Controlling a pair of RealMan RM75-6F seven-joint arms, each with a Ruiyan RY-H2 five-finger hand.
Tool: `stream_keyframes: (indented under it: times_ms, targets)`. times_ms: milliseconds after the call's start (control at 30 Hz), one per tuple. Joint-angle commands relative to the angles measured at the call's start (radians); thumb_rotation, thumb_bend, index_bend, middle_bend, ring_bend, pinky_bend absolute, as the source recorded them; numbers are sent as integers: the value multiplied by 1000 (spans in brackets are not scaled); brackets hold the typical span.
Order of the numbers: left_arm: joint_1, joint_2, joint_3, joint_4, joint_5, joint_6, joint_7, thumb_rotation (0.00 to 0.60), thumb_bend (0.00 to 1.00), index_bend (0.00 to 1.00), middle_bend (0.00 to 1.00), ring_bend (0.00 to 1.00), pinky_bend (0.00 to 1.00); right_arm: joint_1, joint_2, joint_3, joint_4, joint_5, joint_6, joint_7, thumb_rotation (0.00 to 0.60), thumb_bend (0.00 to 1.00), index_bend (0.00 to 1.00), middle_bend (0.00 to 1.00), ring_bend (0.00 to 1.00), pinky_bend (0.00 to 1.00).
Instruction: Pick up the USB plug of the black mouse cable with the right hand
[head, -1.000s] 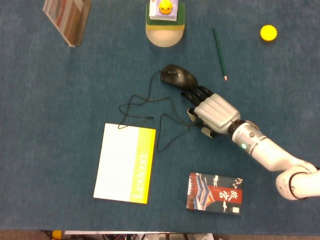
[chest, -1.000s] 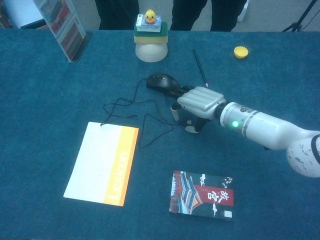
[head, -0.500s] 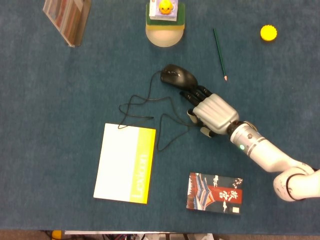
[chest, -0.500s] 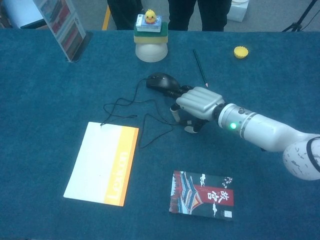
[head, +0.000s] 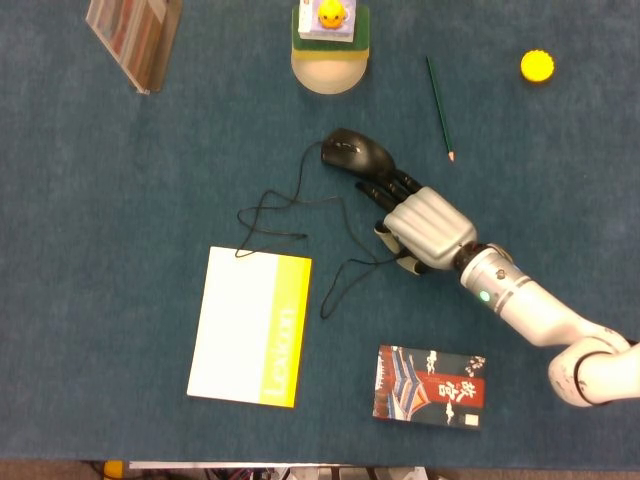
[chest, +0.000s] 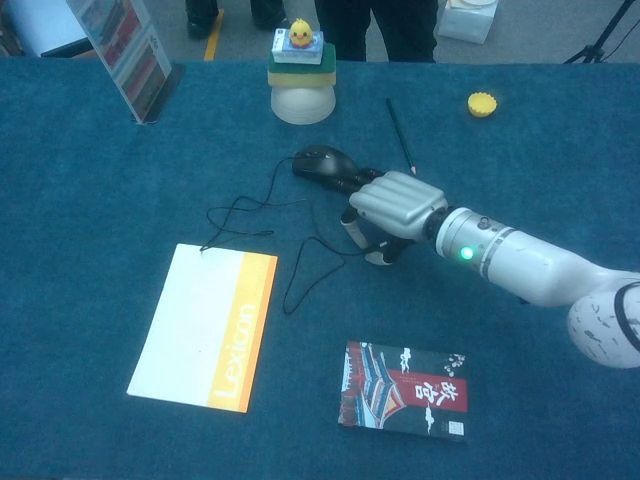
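At far left a clear stand (head: 133, 38) holds cards; nearer lies a yellow-edged notebook (head: 251, 327). The black mouse cable (head: 300, 215) loops from the notebook's top edge to the black mouse (head: 356, 153). Just beside the mouse, the right hand (head: 425, 228) hovers palm down over the cable, fingers curled; whether it pinches the USB plug is hidden. A patterned book (head: 430, 387) lies below, a pencil (head: 438, 108) above right.

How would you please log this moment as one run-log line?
phase: grasping | right robot hand: fingers curled at black mouse cable beside mouse | USB plug: hidden, grip unconfirmed | left robot hand: not in view
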Motion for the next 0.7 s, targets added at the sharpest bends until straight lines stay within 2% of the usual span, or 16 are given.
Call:
stream_keyframes:
  times_ms: [33,167,333,567,700]
  targets:
    - [0,0,0,0,0,-1,0,600,22,320,221,184,389,-5,12,3,-14,-15,12,15,600,267,645,52,0,16]
    - [-1,1,-2,-1,-1,-2,1,600,22,320,221,184,389,-17,33,8,-41,-47,45,36,600,268,646,54,0,16]
    - [-3,4,-4,-7,0,1,5,600,22,320,221,184,389,-45,68,15,-90,-168,149,139,600,268,648,56,0,16]
    - [-7,3,-10,-8,2,3,7,600,22,320,221,184,389,-58,90,-8,-68,-441,346,460,600,268,662,65,0,16]
    - [-14,5,-11,-12,1,-4,14,600,22,320,221,184,389,-64,108,-21,-65,-542,454,597,600,268,662,68,0,16]
